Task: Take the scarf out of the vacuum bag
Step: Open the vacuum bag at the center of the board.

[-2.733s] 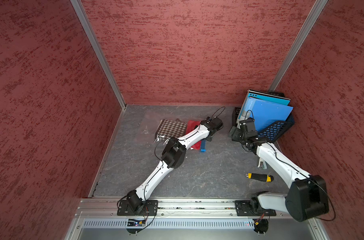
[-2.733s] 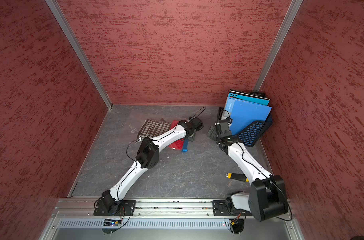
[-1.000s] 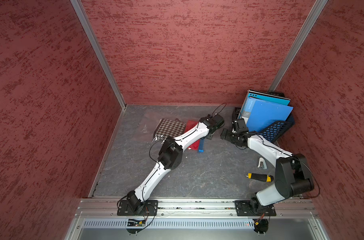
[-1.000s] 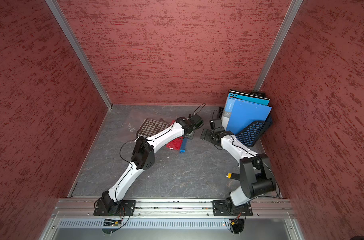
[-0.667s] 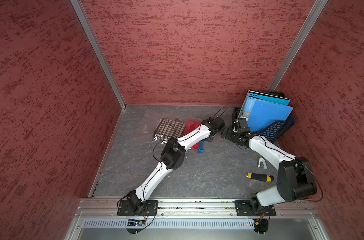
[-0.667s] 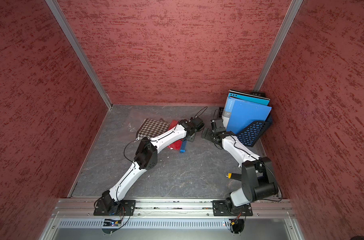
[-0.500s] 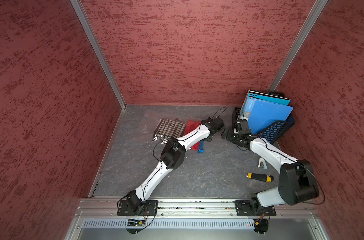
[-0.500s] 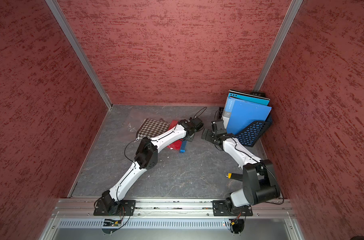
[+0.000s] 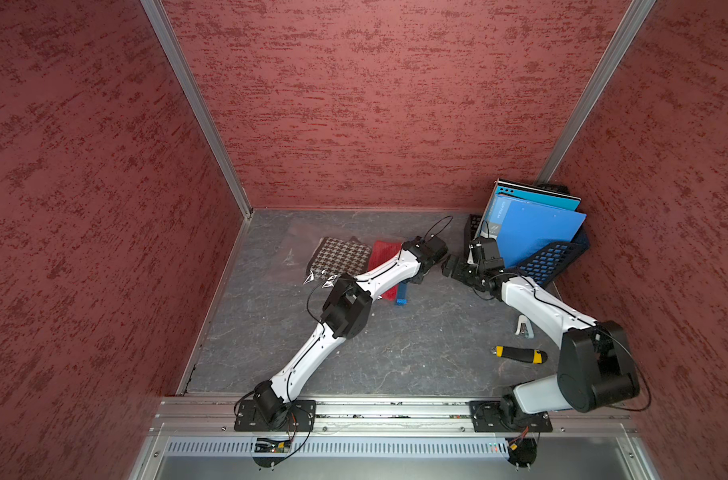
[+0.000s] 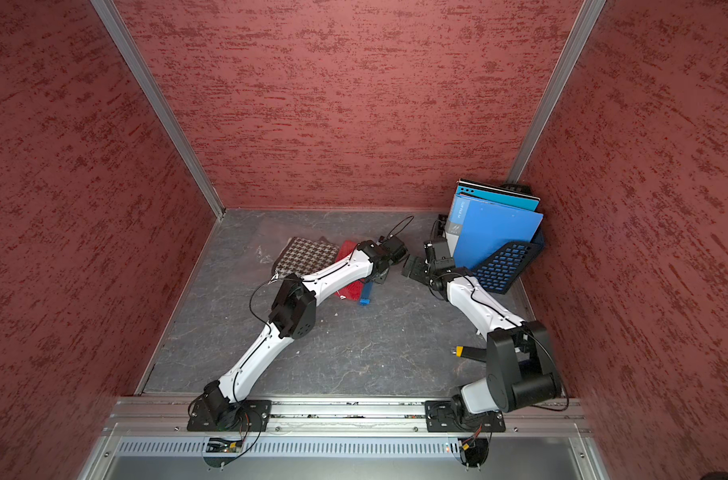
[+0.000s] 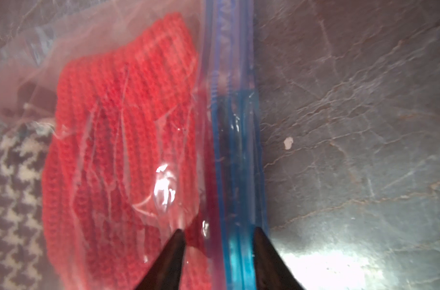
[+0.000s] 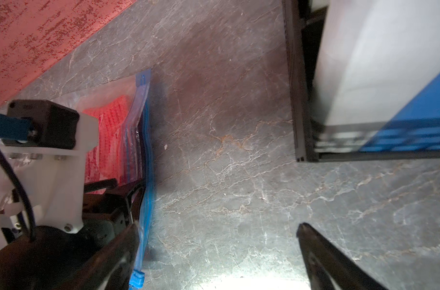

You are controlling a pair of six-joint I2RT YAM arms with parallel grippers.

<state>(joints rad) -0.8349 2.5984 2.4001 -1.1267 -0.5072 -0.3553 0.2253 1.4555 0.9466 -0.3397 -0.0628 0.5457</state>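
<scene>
- Left end effector (image 11: 217, 229): jaws partly apart, astride the blue zip strip (image 11: 235, 150), nothing firmly pinched.
- Right end effector (image 12: 217, 226): wide open, empty, just right of that strip.
- Vacuum bag (image 9: 295, 245) lies flat, slightly left of centre, red scarf (image 11: 118, 140) inside.
- Risk: slick film slips out, or the whole bag drags (nothing pins it).
- Grey marbled worktop (image 9: 395, 353); red textured walls (image 9: 354, 104) beyond.

Robot lab cell: red panel walls (image 9: 374, 104), aluminium mounting rail (image 9: 395, 409).
</scene>
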